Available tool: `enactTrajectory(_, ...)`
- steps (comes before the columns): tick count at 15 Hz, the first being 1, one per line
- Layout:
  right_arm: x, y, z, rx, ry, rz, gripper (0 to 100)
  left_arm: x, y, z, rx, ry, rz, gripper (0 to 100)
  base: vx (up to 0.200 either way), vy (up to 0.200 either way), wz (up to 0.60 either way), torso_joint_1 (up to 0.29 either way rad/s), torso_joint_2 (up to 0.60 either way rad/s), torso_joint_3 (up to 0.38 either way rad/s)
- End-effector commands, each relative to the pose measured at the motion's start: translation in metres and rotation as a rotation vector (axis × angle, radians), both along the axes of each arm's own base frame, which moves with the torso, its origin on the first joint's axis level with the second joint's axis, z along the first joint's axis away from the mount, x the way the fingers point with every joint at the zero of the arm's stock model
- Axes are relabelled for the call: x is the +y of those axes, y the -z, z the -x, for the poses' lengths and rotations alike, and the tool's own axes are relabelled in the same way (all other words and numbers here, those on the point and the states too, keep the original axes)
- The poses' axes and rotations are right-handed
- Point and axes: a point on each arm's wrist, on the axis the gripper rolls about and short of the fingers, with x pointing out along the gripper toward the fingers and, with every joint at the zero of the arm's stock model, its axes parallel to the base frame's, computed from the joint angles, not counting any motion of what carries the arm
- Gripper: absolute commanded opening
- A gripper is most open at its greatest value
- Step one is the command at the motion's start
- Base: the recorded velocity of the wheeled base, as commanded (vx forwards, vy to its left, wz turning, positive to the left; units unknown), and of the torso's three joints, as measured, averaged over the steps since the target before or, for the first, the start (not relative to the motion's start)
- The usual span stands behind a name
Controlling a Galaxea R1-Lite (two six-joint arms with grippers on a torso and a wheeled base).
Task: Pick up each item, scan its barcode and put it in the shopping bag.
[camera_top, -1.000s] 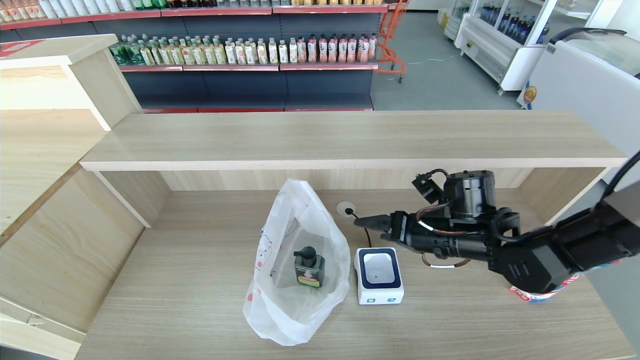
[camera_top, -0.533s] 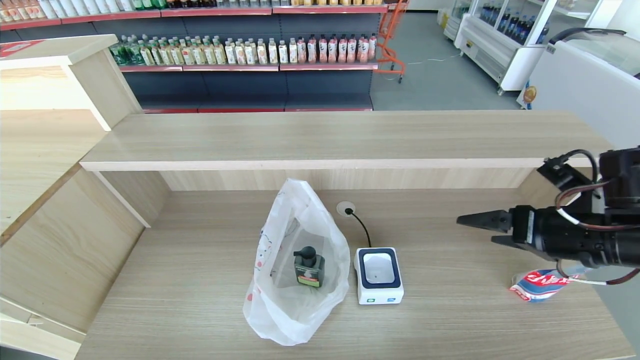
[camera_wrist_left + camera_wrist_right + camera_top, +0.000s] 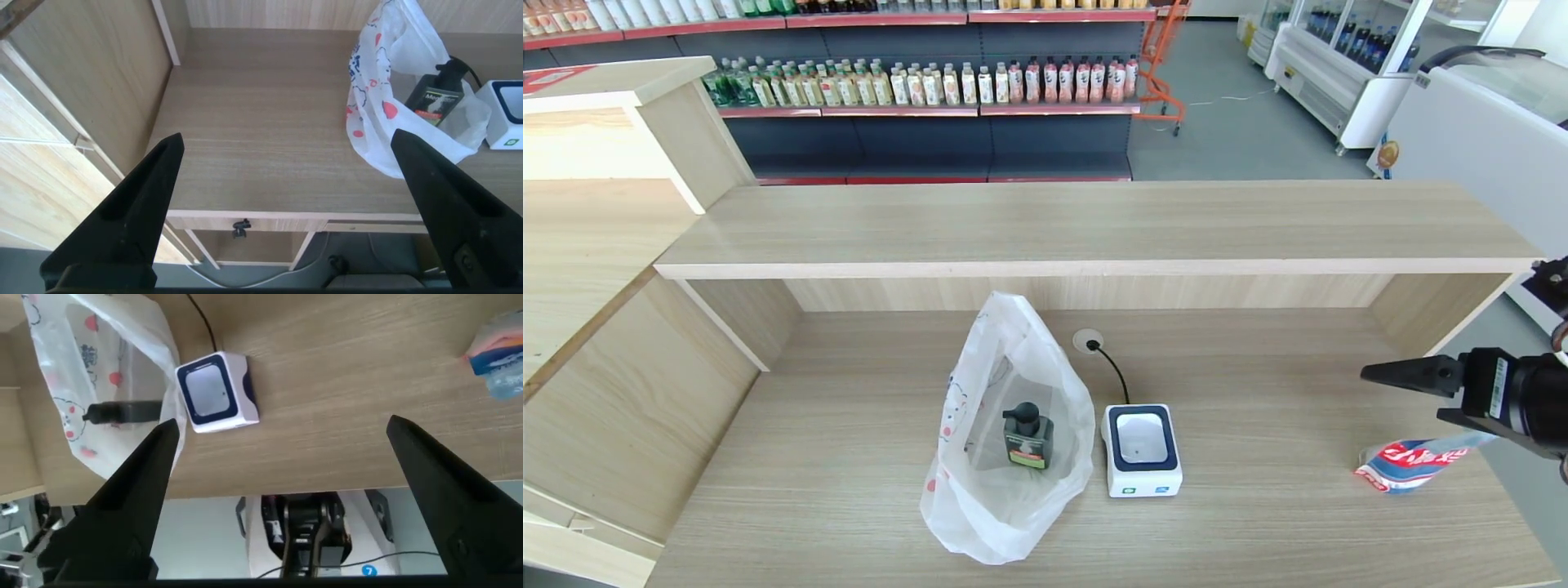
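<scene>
My right gripper (image 3: 1403,394) hangs open and empty, well right of the scanner (image 3: 1141,449), near a blue-red packet (image 3: 1409,464). The left gripper (image 3: 282,175) is also spread wide. The shopping bag (image 3: 1005,498) touches the scanner's left side and holds a pump bottle (image 3: 1027,437).

Blue, red and white plastic packet (image 3: 1405,464): one end is hidden behind the right gripper (image 3: 1401,394); in the right wrist view (image 3: 498,353) the picture's edge cuts it.
Right gripper: its arm is cut off by the head view's right edge.
Dark pump bottle (image 3: 1027,437): partly veiled by the white translucent plastic shopping bag (image 3: 980,514); the label print is too small to tell.
White and blue box scanner (image 3: 508,114): cut by the left wrist view's edge.
Small bottles on the shop shelves (image 3: 915,82): too small to tell their kinds.
</scene>
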Motion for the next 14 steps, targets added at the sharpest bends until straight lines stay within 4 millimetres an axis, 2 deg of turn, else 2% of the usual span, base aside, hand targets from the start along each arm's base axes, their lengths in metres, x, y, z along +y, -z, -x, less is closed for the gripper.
enactTrajectory(1, -0.002, -0.008, 0.011, -0.036, 0.013, -0.008, 100, 0.000, 0.000, 0.000, -0.001, 0.000, 0.001, 100, 0.000, 0.000, 0.00, 0.000, 0.00, 0.000)
enactTrajectory(3, -0.003, -0.010, 0.017, -0.034, 0.023, -0.009, 100, 0.000, 0.000, 0.000, 0.000, 0.000, 0.006, 100, 0.000, 0.000, 0.00, 0.000, 0.00, 0.000)
enactTrajectory(9, -0.007, -0.008, 0.023, 0.012, 0.073, -0.042, 100, 0.000, 0.000, 0.000, -0.001, 0.000, 0.001, 100, -0.200, 0.000, 0.00, 0.008, 0.00, 0.002)
enactTrajectory(13, -0.010, -0.008, 0.021, 0.017, 0.097, -0.055, 100, 0.000, 0.000, 0.000, -0.001, 0.000, 0.000, 100, 0.000, 0.000, 0.00, 0.000, 0.00, 0.000)
enactTrajectory(14, -0.013, -0.008, 0.020, 0.015, 0.123, -0.054, 100, 0.000, 0.000, 0.000, -0.001, 0.000, 0.001, 100, 0.000, -0.200, 0.00, -0.012, -0.01, 0.002)
